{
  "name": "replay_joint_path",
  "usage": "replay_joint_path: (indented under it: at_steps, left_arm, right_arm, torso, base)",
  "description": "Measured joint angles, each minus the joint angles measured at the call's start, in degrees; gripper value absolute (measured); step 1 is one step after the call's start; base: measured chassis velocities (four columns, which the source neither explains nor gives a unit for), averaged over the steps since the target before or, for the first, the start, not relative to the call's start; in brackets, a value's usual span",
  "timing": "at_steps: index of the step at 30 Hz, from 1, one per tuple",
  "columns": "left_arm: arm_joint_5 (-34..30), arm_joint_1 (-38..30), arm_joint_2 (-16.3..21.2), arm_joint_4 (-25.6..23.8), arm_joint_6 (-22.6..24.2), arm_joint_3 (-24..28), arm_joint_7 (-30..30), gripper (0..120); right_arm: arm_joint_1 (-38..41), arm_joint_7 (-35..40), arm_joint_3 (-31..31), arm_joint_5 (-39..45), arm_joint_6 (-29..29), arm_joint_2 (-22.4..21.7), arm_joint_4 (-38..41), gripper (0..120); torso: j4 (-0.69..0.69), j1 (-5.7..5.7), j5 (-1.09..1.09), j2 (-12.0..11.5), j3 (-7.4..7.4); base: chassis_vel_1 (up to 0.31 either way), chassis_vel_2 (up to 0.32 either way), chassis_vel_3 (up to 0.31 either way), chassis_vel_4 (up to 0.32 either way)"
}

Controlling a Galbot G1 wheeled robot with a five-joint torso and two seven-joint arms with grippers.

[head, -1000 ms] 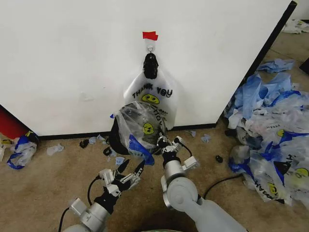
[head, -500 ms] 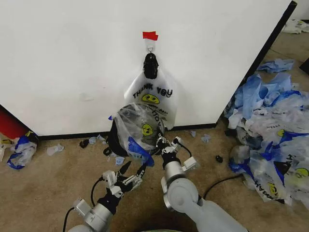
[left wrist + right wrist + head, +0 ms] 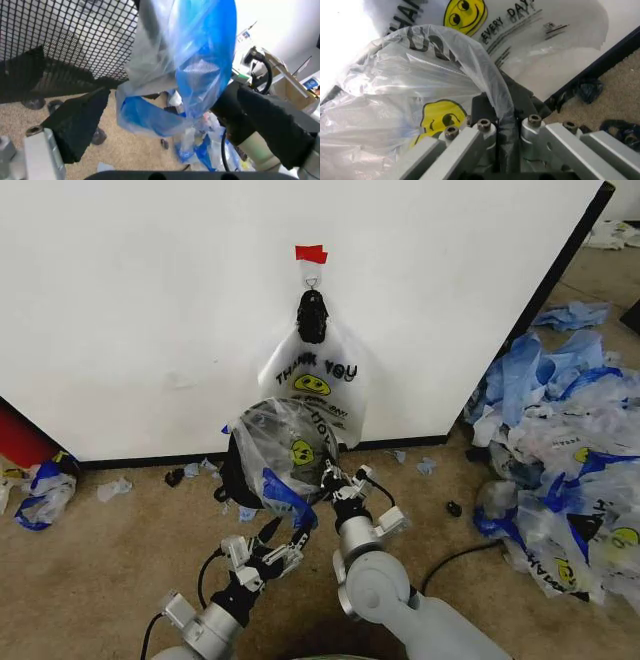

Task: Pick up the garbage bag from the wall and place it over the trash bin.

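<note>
Right hand (image 3: 337, 483) clamped on garbage bag (image 3: 285, 450) at trash bin (image 3: 65, 45) rim, left hand (image 3: 283, 542) wide, blue handle at 6 o'clock.

The head camera is looking down from afar; both wrist cameras are viewing the see-through smiley-face plastic bag (image 3: 288, 450) close up.

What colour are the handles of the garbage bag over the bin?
Blue; the garbage bag handle shows best in the left wrist view.
</note>
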Motion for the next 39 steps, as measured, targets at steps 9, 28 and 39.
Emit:
replay_joint_path:
  at_steps: [9,28,39]
  left_arm:
    - [-0.6,-0.6,-1.0,1.2,0.1,0.2,-0.3,100]
    - [-0.8,-0.8,-1.8,1.9,0.1,1.1,0.0,42]
    - [0.0,0.0,-1.5,2.0,0.1,1.2,0.0,5]
  right_arm:
    - [0.1,-0.1,-0.4,0.1,-0.3,0.5,0.1,1]
    - [0.4,-0.1,-0.8,0.1,-0.5,0.7,-0.3,1]
    - [0.3,-0.1,-0.6,-1.4,-0.7,0.6,-1.7,1]
  torso:
    - [0.0,0.0,0.0,0.0,0.0]
    - [0.0,0.0,0.0,0.0,0.0]
    - [0.0,0.0,0.0,0.0,0.0]
  base:
    - [0.0,0.0,0.0,0.0]
    - [0.0,0.0,0.0,0.0]
    - [0.0,0.0,0.0,0.0]
